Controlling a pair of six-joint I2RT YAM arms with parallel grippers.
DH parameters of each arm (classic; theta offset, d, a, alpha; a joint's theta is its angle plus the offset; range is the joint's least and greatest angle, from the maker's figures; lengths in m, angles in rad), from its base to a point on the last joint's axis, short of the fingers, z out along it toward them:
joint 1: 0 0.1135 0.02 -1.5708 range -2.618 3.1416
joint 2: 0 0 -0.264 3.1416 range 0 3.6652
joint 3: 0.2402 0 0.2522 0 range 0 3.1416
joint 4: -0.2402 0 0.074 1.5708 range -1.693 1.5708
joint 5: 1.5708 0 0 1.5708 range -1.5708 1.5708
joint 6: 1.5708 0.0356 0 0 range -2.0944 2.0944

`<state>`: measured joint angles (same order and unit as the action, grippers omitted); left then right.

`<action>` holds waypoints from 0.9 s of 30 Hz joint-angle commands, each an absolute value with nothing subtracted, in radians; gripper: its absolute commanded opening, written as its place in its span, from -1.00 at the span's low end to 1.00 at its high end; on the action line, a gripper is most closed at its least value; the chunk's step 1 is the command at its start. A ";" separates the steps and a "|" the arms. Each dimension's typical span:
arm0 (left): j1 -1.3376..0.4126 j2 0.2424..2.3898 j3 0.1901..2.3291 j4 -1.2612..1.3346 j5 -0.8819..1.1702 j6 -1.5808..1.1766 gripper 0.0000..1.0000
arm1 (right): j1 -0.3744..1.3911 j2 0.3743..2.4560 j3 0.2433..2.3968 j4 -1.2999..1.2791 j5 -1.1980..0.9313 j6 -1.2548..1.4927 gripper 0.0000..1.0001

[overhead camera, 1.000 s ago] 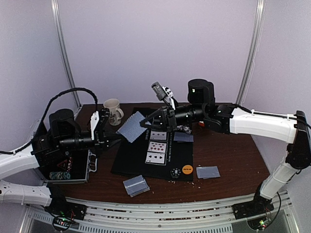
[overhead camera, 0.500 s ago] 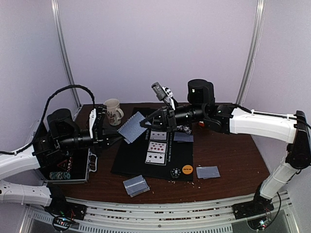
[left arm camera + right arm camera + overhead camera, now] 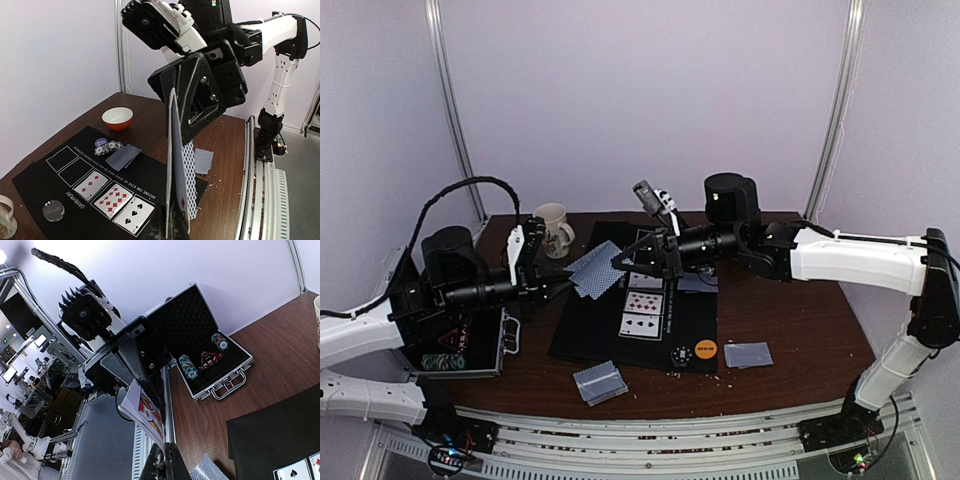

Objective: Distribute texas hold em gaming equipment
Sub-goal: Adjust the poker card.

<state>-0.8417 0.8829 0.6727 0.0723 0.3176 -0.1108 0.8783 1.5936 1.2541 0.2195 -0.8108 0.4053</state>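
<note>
Two grippers, one clutch of cards

Above the table [image 3: 800, 320] and its black mat [image 3: 585, 335], the left gripper [image 3: 563, 288] and right gripper [image 3: 618, 262] are both clamped tight on the held cards [image 3: 595, 272], which hang in mid-air between them. Three face-up cards [image 3: 642, 300] lie on the mat, with a small pile of chips [image 3: 107, 147] near them.

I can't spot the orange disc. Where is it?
Top view: the orange disc lies on the mat's near right corner, between a black-white disc and a grey card pile off the mat.
</note>
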 commanded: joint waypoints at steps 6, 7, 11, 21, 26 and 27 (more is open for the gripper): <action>-0.815 0.951 0.687 0.081 0.207 -0.167 -1.00 | 0.799 1.603 1.194 0.124 -0.713 0.396 -0.96; -0.802 0.974 0.684 0.092 0.204 -0.176 -1.00 | 0.791 1.609 1.182 0.136 -0.704 0.405 -0.96; -0.745 1.064 0.675 0.140 0.216 -0.197 -1.00 | 0.756 1.665 1.151 0.184 -0.689 0.446 -0.94; -0.718 1.272 0.633 0.253 0.196 -0.217 -1.00 | 0.730 1.827 1.129 0.246 -0.692 0.469 -0.92; -0.716 1.313 0.644 0.233 0.138 -0.240 -1.00 | 0.710 1.864 1.130 0.260 -0.702 0.495 -1.00; -0.716 1.304 0.650 0.217 0.112 -0.242 -1.00 | 0.705 1.857 1.128 0.281 -0.703 0.521 -1.00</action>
